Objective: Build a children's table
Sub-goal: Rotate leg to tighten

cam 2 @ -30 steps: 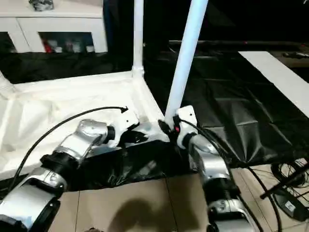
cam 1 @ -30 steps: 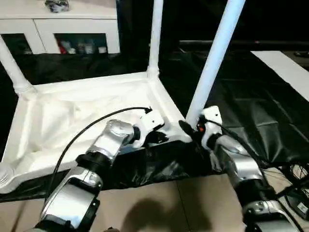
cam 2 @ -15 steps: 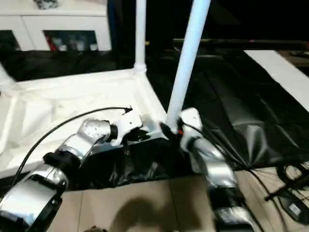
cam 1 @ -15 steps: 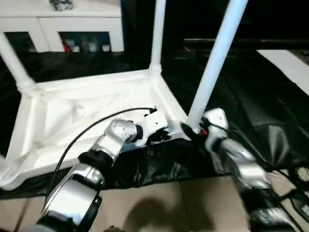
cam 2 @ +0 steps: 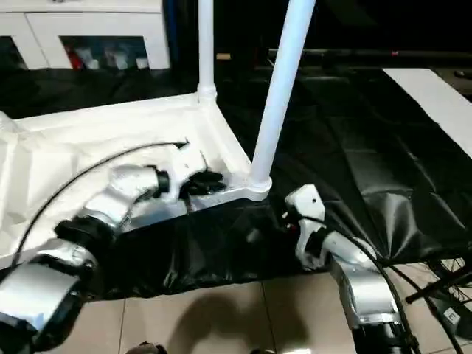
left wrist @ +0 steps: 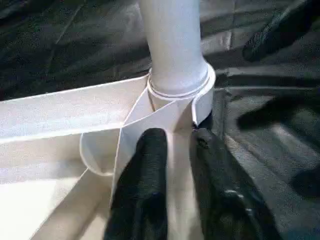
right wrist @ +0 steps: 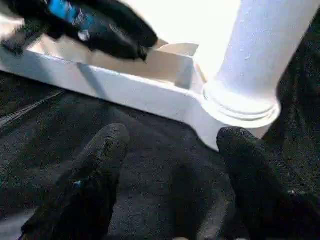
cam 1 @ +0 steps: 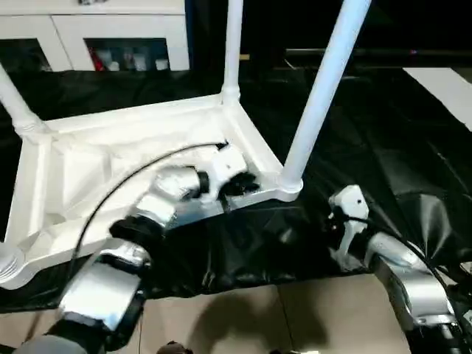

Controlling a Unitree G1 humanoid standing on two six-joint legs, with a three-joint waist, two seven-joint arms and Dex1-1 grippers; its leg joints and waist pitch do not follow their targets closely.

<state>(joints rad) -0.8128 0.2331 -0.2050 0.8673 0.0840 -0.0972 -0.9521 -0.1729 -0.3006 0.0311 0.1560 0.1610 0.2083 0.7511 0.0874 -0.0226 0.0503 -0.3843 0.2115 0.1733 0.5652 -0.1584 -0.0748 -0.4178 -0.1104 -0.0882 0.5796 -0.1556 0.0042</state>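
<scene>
Nearest the robot, the right gripper (right wrist: 170, 170) hovers over the crinkled black plastic sheet (cam 1: 369, 155) that covers the floor, its two black fingers (right wrist: 95, 175) spread wide and holding nothing, just short of the near corner of the white plastic children's table (cam 1: 110, 158). The table lies upside down on the sheet, ribbed underside up. A long white tapered tube leg (cam 1: 321, 88) stands upright in the round socket at that near corner. The left gripper (left wrist: 172, 160) reaches along the near rim, its fingers (left wrist: 145, 170) pinching a thin upright rib beside the socket. Farther back, a second white leg (cam 1: 233, 44) rises from the far corner, and a low white cabinet (cam 1: 96, 29) stands behind.
</scene>
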